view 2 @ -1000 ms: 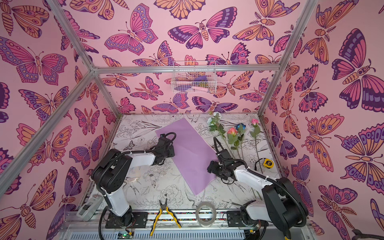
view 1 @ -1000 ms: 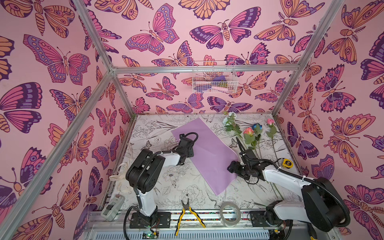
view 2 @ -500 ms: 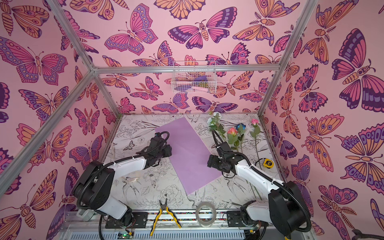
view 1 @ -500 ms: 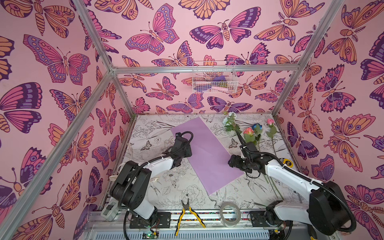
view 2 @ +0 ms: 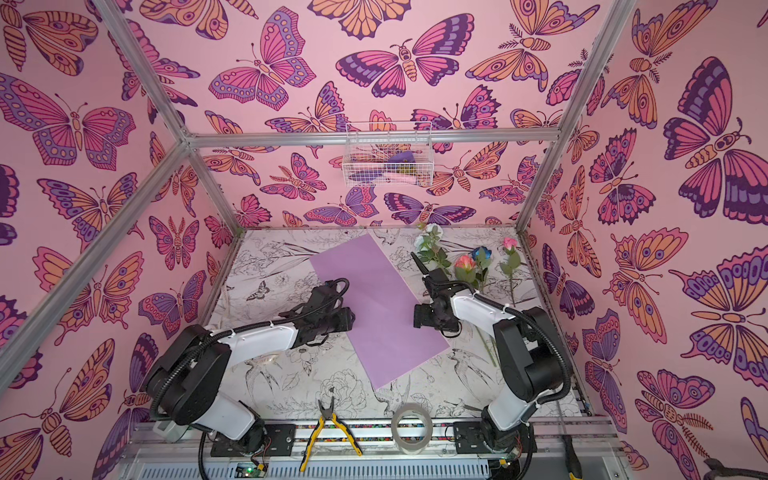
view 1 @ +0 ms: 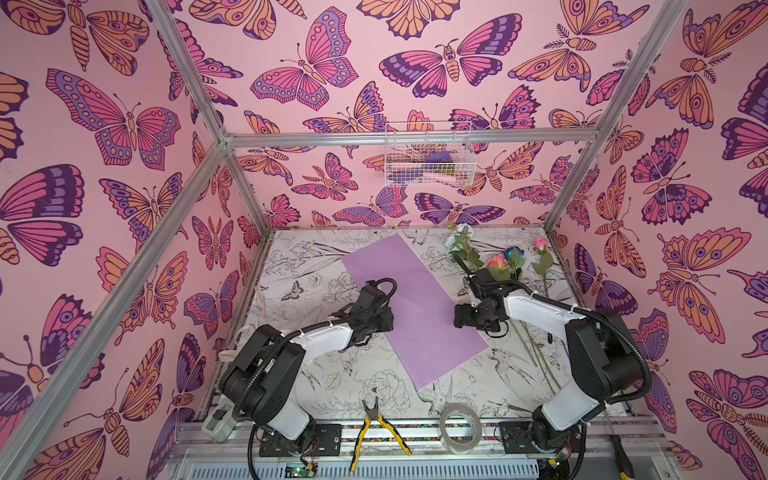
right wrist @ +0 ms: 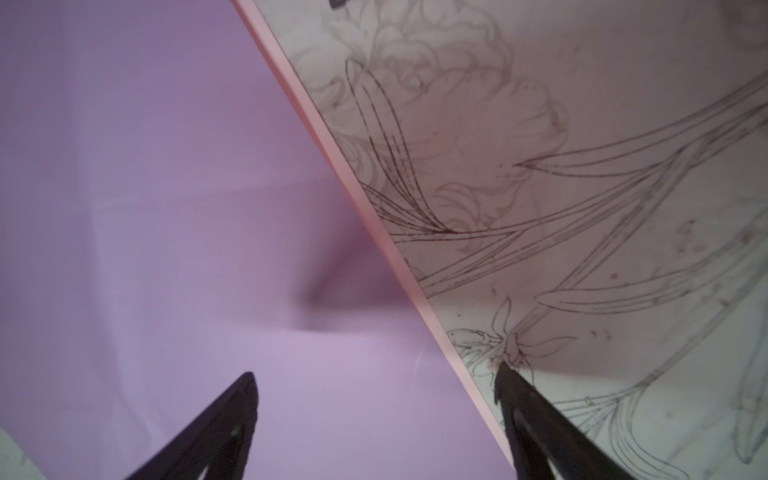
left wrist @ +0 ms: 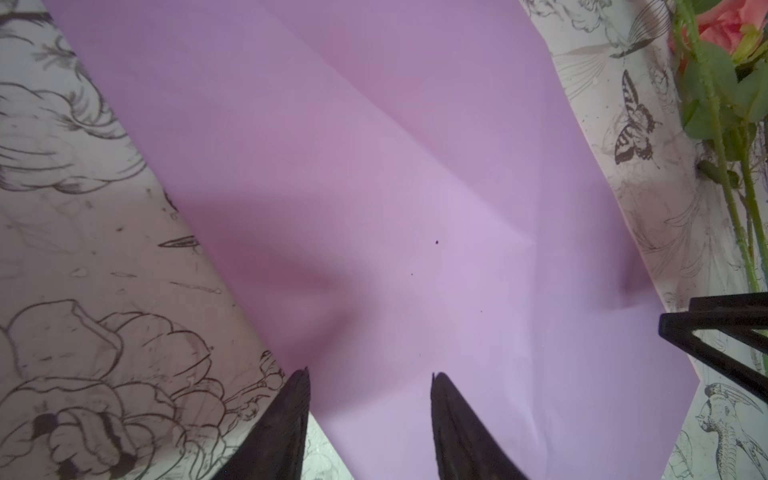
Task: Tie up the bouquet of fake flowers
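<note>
No bouquet is in view: the lilac paper [view 1: 415, 307] [view 2: 378, 307] lies as a flat sheet on the table, a pink underside showing along one edge. The fake flowers lie loose at the back right: white [view 1: 461, 230], coral-pink [view 1: 496, 262], blue [view 1: 514, 252] and pink [view 1: 540, 243]. My left gripper [view 1: 388, 320] [left wrist: 370, 374] is open over the sheet's left edge. My right gripper [view 1: 457, 322] [right wrist: 374, 370] is open, straddling the right edge, with one finger over the paper [right wrist: 166, 208] and one over the table. Neither holds anything.
Yellow-handled pliers [view 1: 376, 424] and a tape roll [view 1: 459, 424] lie at the front edge. A white wire basket [view 1: 428, 158] hangs on the back wall. The flower stems run under my right arm. Butterfly-patterned walls close in three sides.
My left gripper slid along the paper's left edge toward the front. The right gripper shifted slightly and its jaws widened. The sheet's near corner swung a little to the left.
</note>
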